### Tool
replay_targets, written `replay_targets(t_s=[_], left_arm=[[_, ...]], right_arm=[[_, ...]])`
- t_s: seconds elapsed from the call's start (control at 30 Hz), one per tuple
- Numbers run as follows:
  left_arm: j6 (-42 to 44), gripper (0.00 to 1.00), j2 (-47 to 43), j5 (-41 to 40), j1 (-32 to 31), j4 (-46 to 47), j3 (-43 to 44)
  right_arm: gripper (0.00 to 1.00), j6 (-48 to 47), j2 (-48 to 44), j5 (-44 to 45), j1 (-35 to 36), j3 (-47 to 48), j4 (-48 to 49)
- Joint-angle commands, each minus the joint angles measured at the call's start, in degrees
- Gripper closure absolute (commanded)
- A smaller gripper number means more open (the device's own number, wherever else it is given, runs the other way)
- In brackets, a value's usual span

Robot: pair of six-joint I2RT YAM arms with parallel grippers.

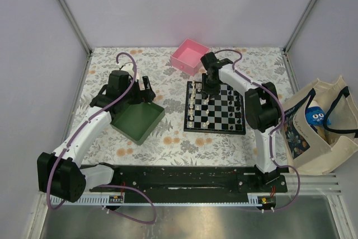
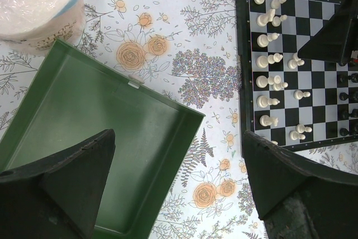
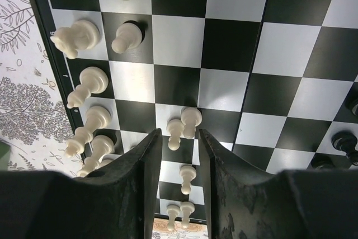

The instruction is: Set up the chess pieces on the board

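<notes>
Hovering above two pawns [image 3: 190, 121], right end effector [image 3: 179, 134] stands narrow; left end effector [image 2: 178, 134] wide.

Cream-white pieces [image 2: 267, 102] stand at the left of the board [image 1: 221, 117], black pieces [image 3: 342, 140] right.

Your left gripper [image 2: 178, 138] hangs over the green tray [image 2: 112, 138] with its jaws spread wide: one dark finger [image 2: 67, 183] covers the tray's near left part, while the other sits off to the tray's right. The floral tablecloth [image 2: 184, 43] shows all round the tray. To the right of the tray, with a strip of cloth between, you see the board [image 2: 321, 82]. Its cream pieces [image 2: 267, 62] stand in the columns nearest the tray and its black pieces [image 2: 347, 96] on the side farthest from it. A plastic-wrapped white roll [image 2: 39, 4] stands just beyond the tray's far left corner
</notes>
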Motion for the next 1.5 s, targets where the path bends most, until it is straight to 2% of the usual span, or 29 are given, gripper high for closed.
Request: replay_targets(t_s=[0.0, 0.27, 0.67, 1.03, 1.47], left_arm=[[-0.4, 0.01, 0.0, 0.9, 0.0, 2.2, 0.1], [-0.4, 0.01, 0.1, 0.8, 0.0, 2.3, 0.1], [-0.5, 0.01, 0.4, 1.2, -0.1, 2.4, 0.2], [-0.3, 0.01, 0.1, 0.7, 0.0, 2.1, 0.2], [-0.3, 0.01, 0.1, 0.5, 0.0, 2.1, 0.1]], right_arm=[[0.60, 0.9, 1.0, 1.8, -0.3, 0.2, 0.8], [0.63, 0.4, 1.6, 2.0, -0.6, 0.5, 0.5], [0.88, -0.8, 1.1, 0.5, -0.7, 2.8, 0.1], [0.88, -2.2, 6.8, -0.9, 0.5, 13.9, -3.2], [0.88, -2.1, 9.0, -0.9, 1.4, 14.4, -3.6]])
